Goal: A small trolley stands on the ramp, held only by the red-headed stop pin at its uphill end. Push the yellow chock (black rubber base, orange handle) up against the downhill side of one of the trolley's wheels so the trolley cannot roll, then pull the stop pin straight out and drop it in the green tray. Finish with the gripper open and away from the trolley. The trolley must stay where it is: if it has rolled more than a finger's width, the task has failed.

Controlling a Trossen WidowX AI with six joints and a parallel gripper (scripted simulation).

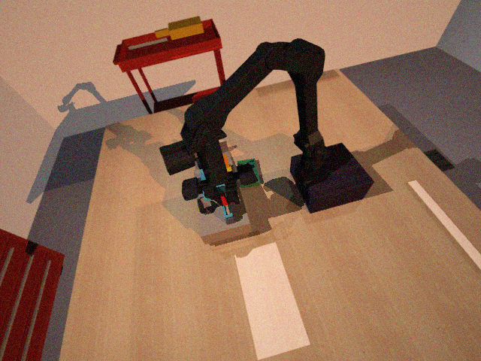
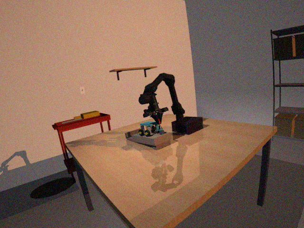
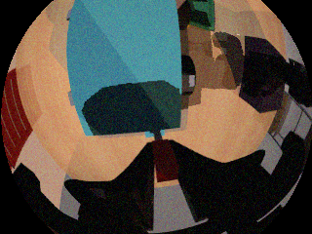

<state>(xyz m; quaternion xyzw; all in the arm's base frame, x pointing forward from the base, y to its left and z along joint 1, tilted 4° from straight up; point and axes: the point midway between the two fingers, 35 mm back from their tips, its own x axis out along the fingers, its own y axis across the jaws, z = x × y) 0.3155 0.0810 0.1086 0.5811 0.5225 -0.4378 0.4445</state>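
Observation:
The trolley with a cyan deck (image 2: 147,123) (image 3: 122,54) stands on the grey ramp (image 1: 217,229) (image 2: 142,140), its yellow-hubbed wheels visible in the exterior view. My gripper (image 1: 224,197) (image 2: 158,120) (image 3: 160,145) points down at the ramp's uphill end, shut on the red-headed stop pin (image 1: 224,201) (image 2: 159,121) (image 3: 167,163). I cannot tell how deep the pin sits. The chock's orange handle (image 1: 226,161) shows past the arm at the trolley's far end; whether it touches a wheel is hidden. The green tray (image 1: 245,161) (image 3: 201,16) is beside the ramp, partly covered by the gripper.
The dark arm base block (image 1: 337,178) (image 2: 187,125) (image 3: 260,78) stands on the table beyond the tray. A white strip (image 1: 271,303) lies in front of the ramp. A red cart (image 1: 170,54) (image 2: 82,123) with yellow boxes stands behind the table.

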